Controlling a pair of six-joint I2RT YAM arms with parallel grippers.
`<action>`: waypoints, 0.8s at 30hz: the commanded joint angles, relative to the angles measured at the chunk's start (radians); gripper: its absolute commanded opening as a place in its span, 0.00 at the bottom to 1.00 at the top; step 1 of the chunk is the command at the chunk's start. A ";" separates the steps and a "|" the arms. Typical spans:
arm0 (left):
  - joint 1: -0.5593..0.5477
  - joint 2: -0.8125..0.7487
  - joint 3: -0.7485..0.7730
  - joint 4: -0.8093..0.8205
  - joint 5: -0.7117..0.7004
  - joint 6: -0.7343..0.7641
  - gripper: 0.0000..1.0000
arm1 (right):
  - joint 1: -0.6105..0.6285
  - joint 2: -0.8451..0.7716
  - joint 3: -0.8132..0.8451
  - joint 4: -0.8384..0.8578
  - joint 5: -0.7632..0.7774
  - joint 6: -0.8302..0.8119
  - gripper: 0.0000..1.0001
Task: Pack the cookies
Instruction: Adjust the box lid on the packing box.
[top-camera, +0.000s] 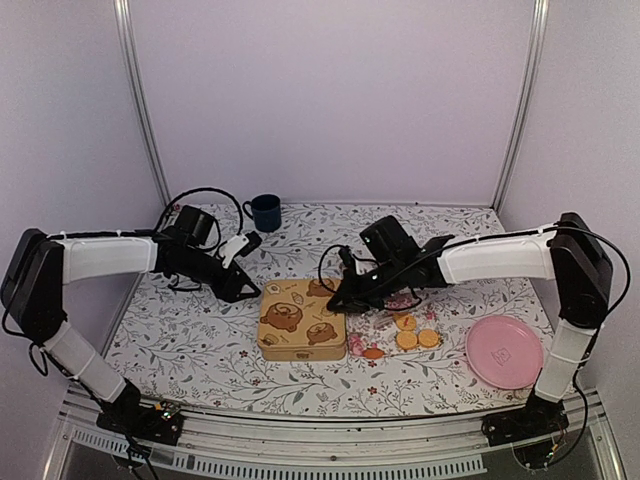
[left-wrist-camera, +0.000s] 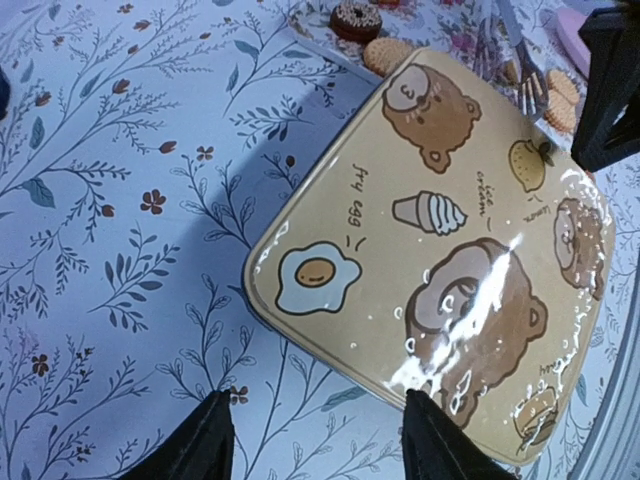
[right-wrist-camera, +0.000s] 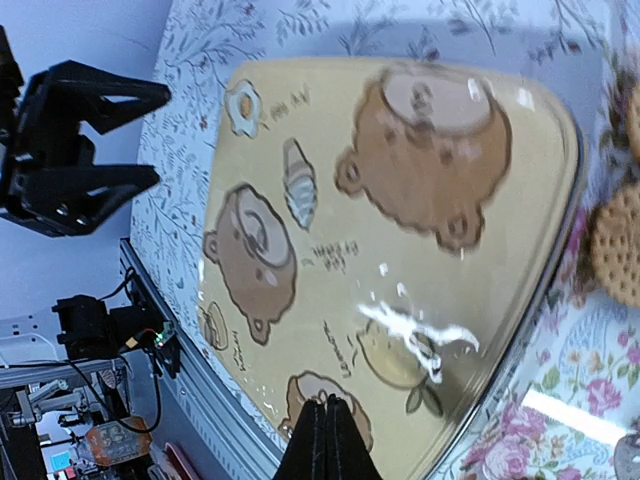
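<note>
Several golden-orange cookies (top-camera: 412, 335) lie on a floral tray (top-camera: 375, 345) right of a tan tin (top-camera: 302, 320) printed with bears. The closed tin fills the left wrist view (left-wrist-camera: 450, 260) and the right wrist view (right-wrist-camera: 390, 250). A dark brown cookie (left-wrist-camera: 354, 18) and a golden one (left-wrist-camera: 388, 55) lie beyond it. Another golden cookie (right-wrist-camera: 620, 245) shows at the right. My left gripper (top-camera: 240, 290) is open and empty at the tin's rear left corner (left-wrist-camera: 320, 440). My right gripper (top-camera: 335, 297) is shut and empty, hovering over the tin's rear right edge (right-wrist-camera: 325, 430).
A large pink plate (top-camera: 504, 350) lies at the front right. A dark blue mug (top-camera: 265, 211) stands at the back. The floral tablecloth (top-camera: 200, 330) covers the table, with walls on three sides.
</note>
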 joint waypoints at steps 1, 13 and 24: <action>0.004 0.051 0.067 0.018 0.046 -0.008 0.58 | -0.053 0.078 0.161 -0.065 -0.033 -0.067 0.01; -0.020 0.197 0.103 0.078 0.100 -0.025 0.57 | -0.155 0.215 0.108 0.022 -0.128 -0.067 0.00; -0.063 0.201 0.115 0.097 0.151 -0.029 0.58 | -0.189 0.151 0.099 -0.051 -0.007 -0.087 0.00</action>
